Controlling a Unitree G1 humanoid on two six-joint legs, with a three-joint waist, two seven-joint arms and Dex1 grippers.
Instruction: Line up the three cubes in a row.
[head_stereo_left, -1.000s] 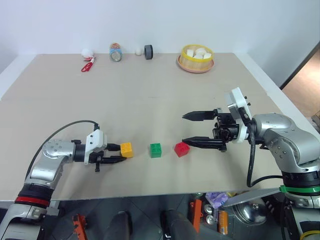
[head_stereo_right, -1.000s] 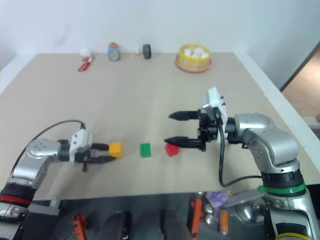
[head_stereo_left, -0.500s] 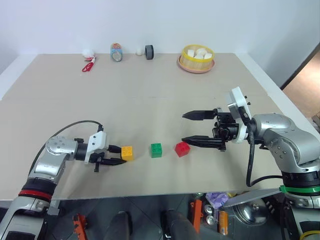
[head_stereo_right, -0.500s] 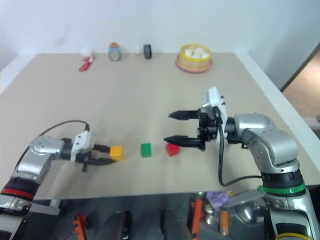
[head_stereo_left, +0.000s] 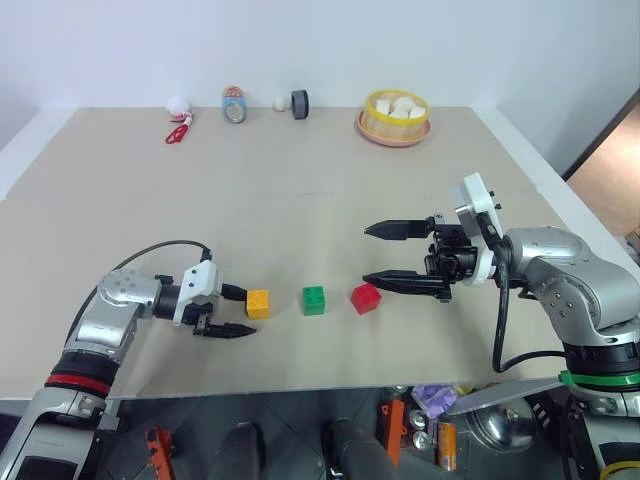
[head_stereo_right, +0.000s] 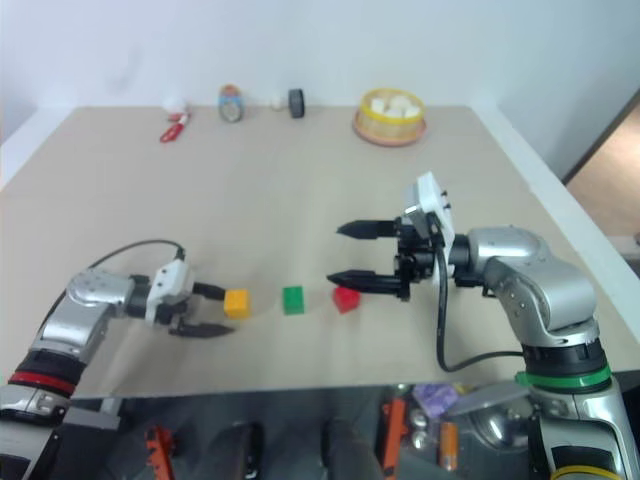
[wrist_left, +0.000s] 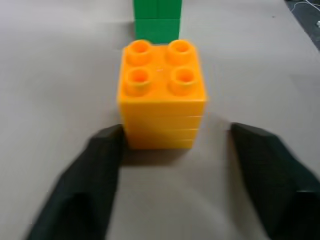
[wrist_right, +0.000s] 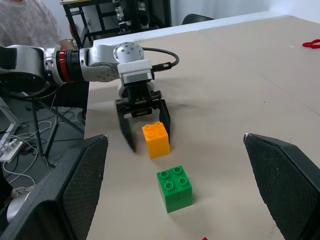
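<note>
Three studded cubes stand in a row near the table's front: yellow-orange cube (head_stereo_left: 258, 303), green cube (head_stereo_left: 313, 300), red cube (head_stereo_left: 365, 297). My left gripper (head_stereo_left: 241, 312) lies low on the table, open, its two black fingers (wrist_left: 95, 180) on either side of the yellow-orange cube (wrist_left: 161, 95), gripping nothing. The green cube (wrist_left: 157, 20) sits just beyond it. My right gripper (head_stereo_left: 367, 255) hovers open and empty just right of the red cube, its lower finger close to it. The right wrist view looks back along the green cube (wrist_right: 174, 189) and yellow-orange cube (wrist_right: 155, 139) to the left gripper (wrist_right: 145, 127).
At the table's far edge stand a yellow bowl (head_stereo_left: 376, 125) of white lumps, a black roll (head_stereo_left: 298, 103), a white ball (head_stereo_left: 278, 102), a tin (head_stereo_left: 232, 105) and red scissors (head_stereo_left: 178, 130). A person (wrist_right: 30, 20) sits beyond the table's left side.
My left gripper has opened and let go of the yellow-orange cube, after nudging it slightly toward the green cube. The right arm has stayed still.
</note>
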